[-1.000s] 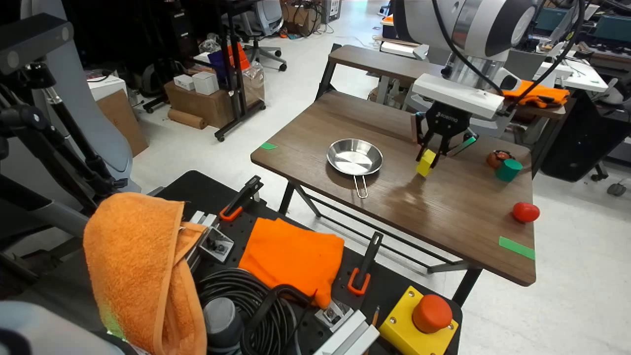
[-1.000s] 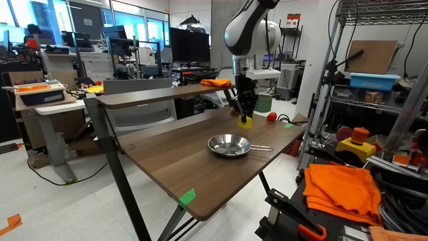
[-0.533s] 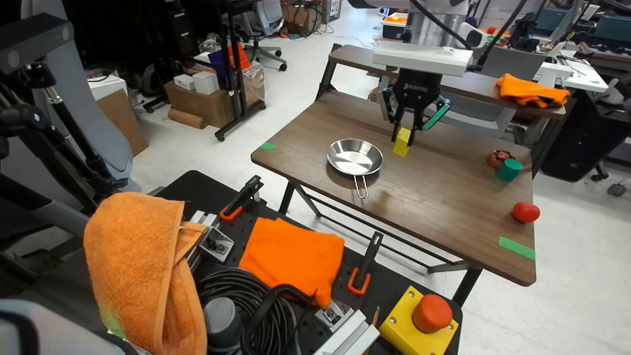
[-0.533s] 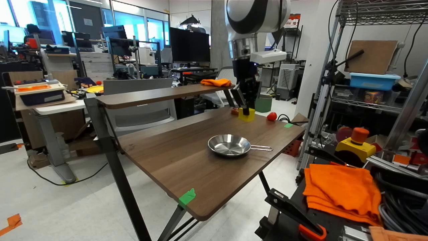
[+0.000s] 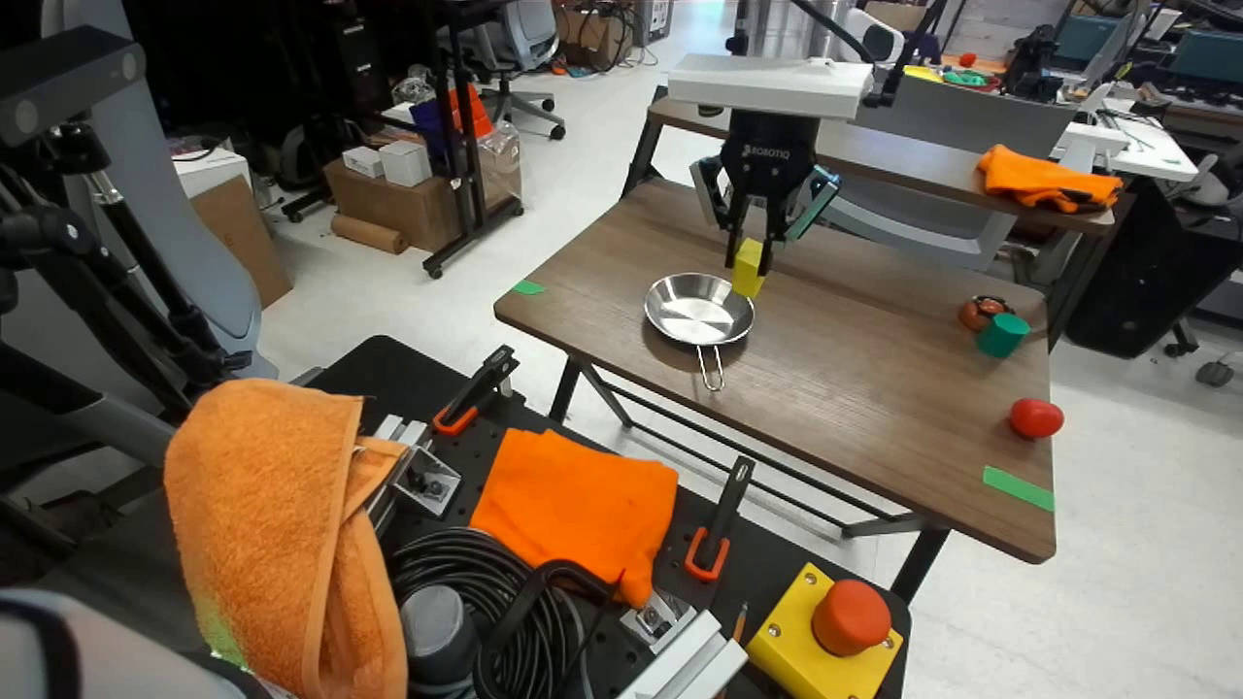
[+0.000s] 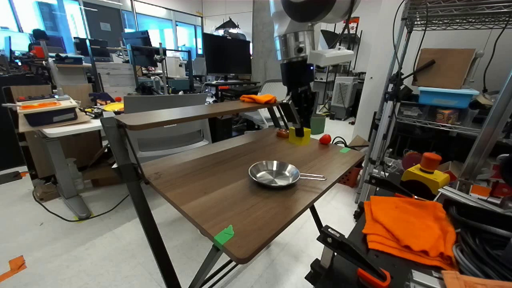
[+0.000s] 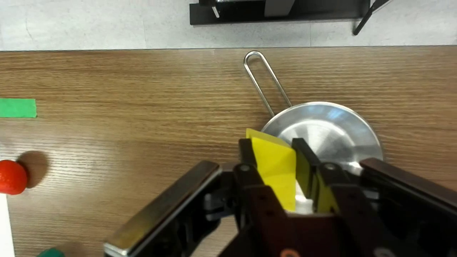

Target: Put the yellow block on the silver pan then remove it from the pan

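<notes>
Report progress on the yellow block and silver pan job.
Done: yellow block picked up; the gripper is shut on it.
In hand: likely the carry to the silver pan; the block hangs above the table, nearer the pan than a second ago.
Left: likely set it on the pan, which is bare in both exterior views, then lift it off. Any earlier placement: can't tell.

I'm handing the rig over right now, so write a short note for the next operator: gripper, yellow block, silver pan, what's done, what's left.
Gripper: closed on the yellow block, holding it above the table.
Silver pan: resting on the table; in the wrist view the block partly hides it.
Done: block grasped and lifted; not on the pan.
Left, it seems: set the block on the pan, then remove it.
</notes>
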`<state>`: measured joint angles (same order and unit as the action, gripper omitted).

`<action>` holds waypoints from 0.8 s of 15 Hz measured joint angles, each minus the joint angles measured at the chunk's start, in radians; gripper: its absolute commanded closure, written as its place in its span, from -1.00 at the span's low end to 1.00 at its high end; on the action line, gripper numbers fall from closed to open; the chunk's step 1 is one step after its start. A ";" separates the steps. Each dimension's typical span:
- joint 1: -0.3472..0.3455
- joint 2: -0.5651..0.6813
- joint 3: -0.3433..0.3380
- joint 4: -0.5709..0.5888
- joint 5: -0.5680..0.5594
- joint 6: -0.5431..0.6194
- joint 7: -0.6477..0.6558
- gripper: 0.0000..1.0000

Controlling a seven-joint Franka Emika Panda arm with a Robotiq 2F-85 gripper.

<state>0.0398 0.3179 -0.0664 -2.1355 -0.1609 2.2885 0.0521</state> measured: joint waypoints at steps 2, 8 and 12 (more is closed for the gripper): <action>-0.004 -0.006 0.001 -0.015 -0.001 0.025 -0.003 0.85; -0.038 0.026 -0.016 -0.023 -0.007 0.108 -0.002 0.85; -0.073 0.060 -0.005 -0.014 0.029 0.108 -0.042 0.85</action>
<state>-0.0333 0.3778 -0.0711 -2.1498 -0.1323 2.3969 0.0102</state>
